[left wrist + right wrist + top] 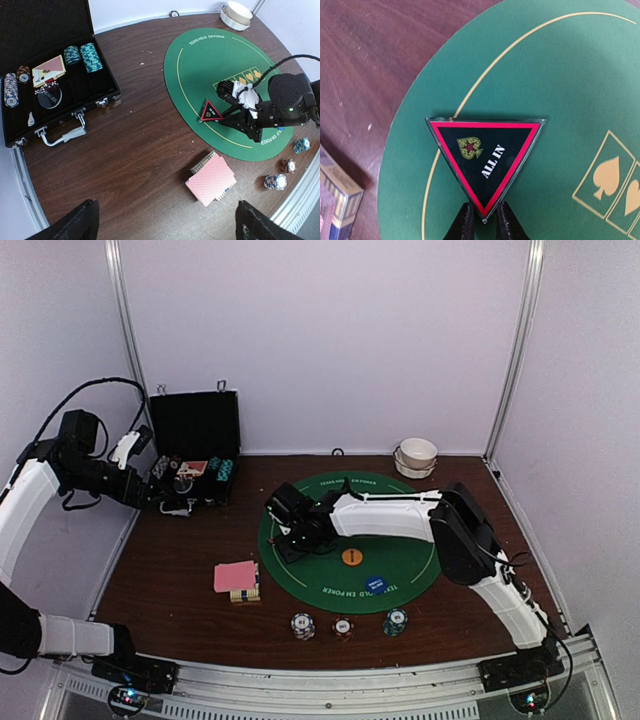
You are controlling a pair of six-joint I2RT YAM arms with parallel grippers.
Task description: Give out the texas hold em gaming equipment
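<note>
Right gripper (484, 220): opening around the lower corner of the red triangular marker (485, 157), one finger each side of the tip. Fingertips only in the wrist view, rest cut off at the bottom edge. Marker over the left rim of the green mat (560, 75), "ALL IN" face up. Can't tell whether lifted or resting on the felt. From overhead, marker mostly lost under the wrist.

Left gripper (166, 205): wide open, holding nothing, above the wood table (140, 135) near the black case (107, 95). Just two dark finger stubs at the frame bottom.

Orange round button (352, 556) near mat centre, blue square button (375, 583) just nearer the arms; print too small to read. Three chip stacks (343, 627) in a row off the mat's near edge. Pink-backed cards (211, 179) fanned on top of the card box (202, 161), left of the mat; box mostly covered, and cut off at the corner in the right wrist view.

In the case: more chips (91, 56), face-up cards (49, 70), a clear disc (49, 95). Lid of the case cropped. White bowl (417, 453) beyond the mat, far right.
</note>
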